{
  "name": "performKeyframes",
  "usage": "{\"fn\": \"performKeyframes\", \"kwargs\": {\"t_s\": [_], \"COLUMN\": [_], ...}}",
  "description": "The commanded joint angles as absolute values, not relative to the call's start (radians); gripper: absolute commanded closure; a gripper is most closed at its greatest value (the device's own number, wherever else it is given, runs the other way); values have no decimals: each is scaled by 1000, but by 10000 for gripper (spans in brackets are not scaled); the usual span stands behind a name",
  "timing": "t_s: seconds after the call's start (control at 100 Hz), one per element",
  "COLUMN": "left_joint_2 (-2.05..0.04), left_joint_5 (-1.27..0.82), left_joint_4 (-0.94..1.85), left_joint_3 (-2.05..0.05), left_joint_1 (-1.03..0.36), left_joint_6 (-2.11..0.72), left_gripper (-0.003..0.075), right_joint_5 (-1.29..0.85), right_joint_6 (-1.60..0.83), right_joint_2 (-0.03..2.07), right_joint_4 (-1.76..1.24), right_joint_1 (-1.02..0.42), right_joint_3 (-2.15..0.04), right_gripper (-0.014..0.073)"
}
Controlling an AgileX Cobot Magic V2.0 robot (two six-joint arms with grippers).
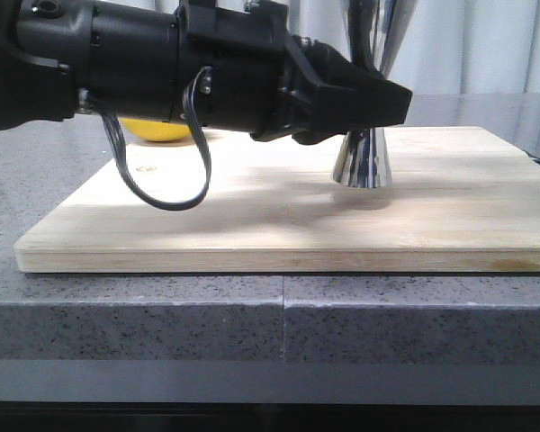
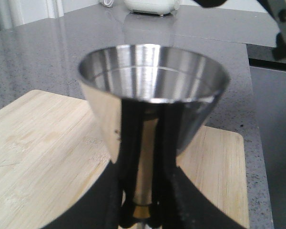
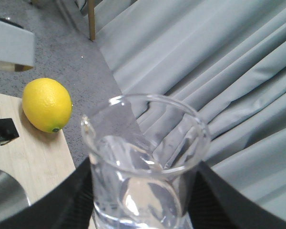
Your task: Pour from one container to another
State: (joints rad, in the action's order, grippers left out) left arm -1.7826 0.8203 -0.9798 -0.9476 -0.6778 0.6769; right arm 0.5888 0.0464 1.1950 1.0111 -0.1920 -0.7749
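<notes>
Your right gripper pinches the glass beaker between its fingers, tilted well over to one side, lip pointing away toward the curtain. Your left gripper clamps the steel jigger at its waist, mouth up, held above the wooden board. The jigger's rim shows beside and below the beaker, so tip toward it. A lemon lies nearby.

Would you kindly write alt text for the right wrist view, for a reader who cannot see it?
A small clear glass beaker fills the foreground, held between the right gripper's black fingers. Behind it a yellow lemon rests at the edge of a wooden board, with grey curtains beyond.
</notes>
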Motion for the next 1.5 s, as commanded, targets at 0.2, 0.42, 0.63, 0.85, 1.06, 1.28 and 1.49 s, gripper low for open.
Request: {"fn": "performKeyframes", "kwargs": {"t_s": [0.2,0.42,0.63,0.85,1.06,1.28,1.49], "left_joint_2": [-1725,-1725,-1725,-1725,-1725,-1725,-1725], "left_joint_5": [897,897,897,896,896,896,896], "left_joint_4": [-941,-940,-940,-940,-940,-940,-940], "left_joint_3": [-970,-974,-974,-974,-974,-974,-974], "left_joint_1": [-677,-677,-670,-658,-655,-655,-655], "left_joint_6": [684,684,684,684,684,684,684], "left_gripper": [741,741,741,741,741,741,741], "right_joint_5": [617,617,615,613,609,601,601], "right_joint_6": [35,35,35,32,0,-5,-44], "right_joint_2": [1164,1164,1164,1164,1164,1164,1164], "right_joint_4": [994,1022,1023,1024,1024,1024,1026], "right_joint_1": [-191,-191,-191,-191,-191,-191,-191], "right_joint_3": [-814,-814,-814,-814,-814,-814,-814], "right_gripper": [247,247,247,247,247,247,247]}}
